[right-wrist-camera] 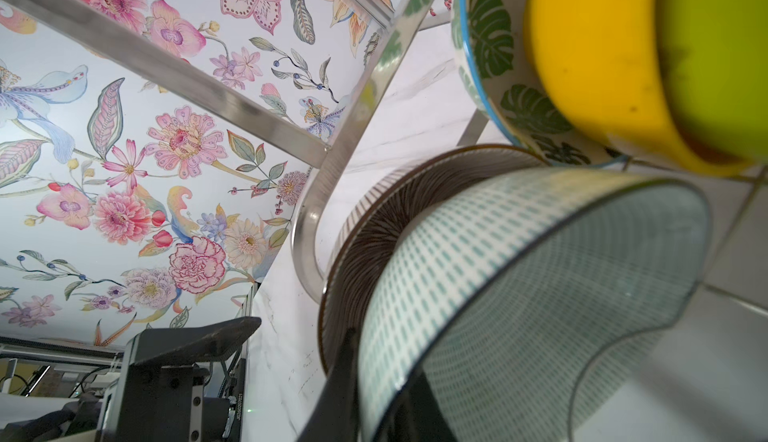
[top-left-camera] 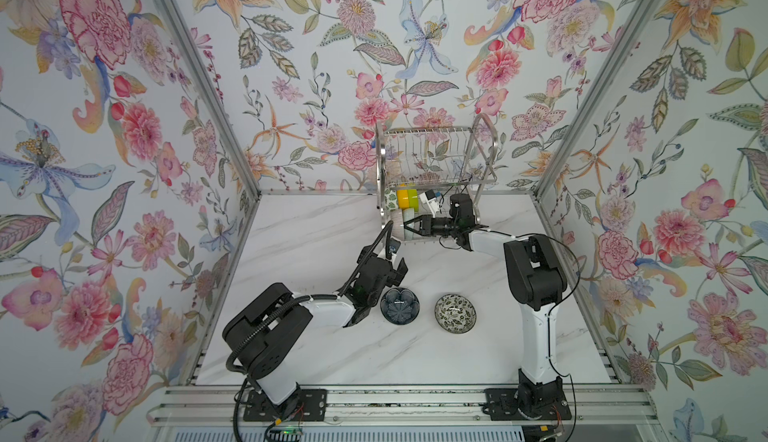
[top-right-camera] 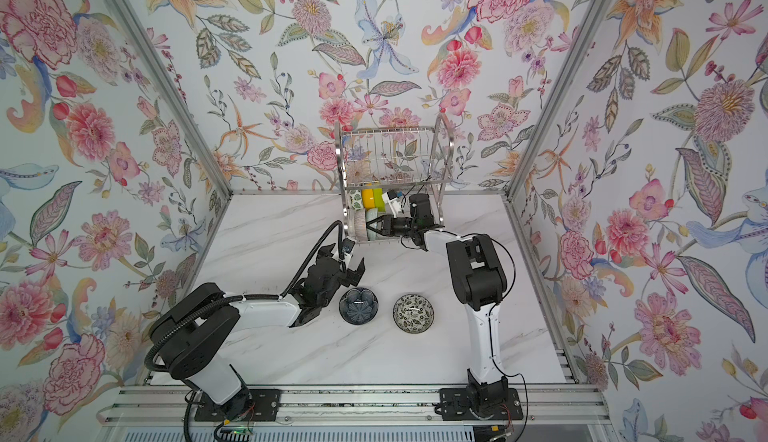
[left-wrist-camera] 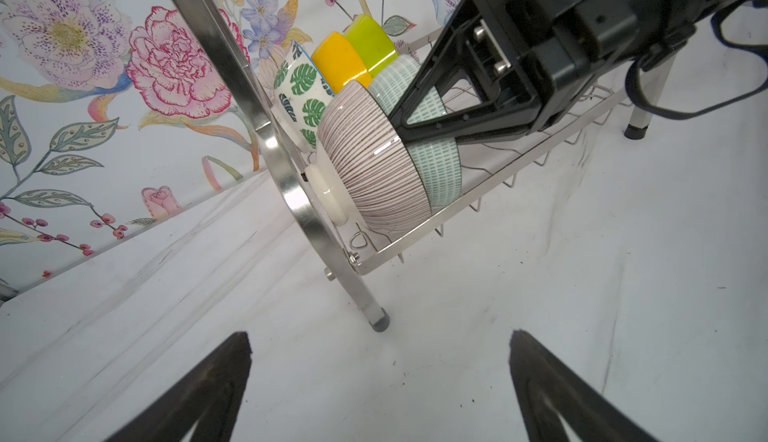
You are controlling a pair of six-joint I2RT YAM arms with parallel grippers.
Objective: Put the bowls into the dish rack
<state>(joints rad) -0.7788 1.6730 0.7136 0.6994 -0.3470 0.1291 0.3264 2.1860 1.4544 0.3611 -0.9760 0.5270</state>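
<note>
- Right tool (top-left-camera: 409, 228), its arm reaching toward the upper centre of a top view, pinches the rim of the pale green bowl (left-wrist-camera: 440, 165) on the lower shelf of the dish rack (top-left-camera: 436, 134).
- Left tool (top-left-camera: 387, 262) is spread, elbow bent, mid-frame over the tabletop (top-left-camera: 316, 228).
- All the views show the striped bowl (left-wrist-camera: 374, 161) nested against it; only the top views show the blue bowl (top-left-camera: 400, 305) and patterned bowl (top-left-camera: 455, 312) lower down.

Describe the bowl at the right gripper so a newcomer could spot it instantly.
Find the steel dish rack at the back of the marble table; on its lower shelf, bowls stand on edge in two rows. In the nearer row, the pale green bowl sits against the brown-striped bowl, its rim pinched in the right gripper. Only it carries rows of tiny teal dashes.
</note>
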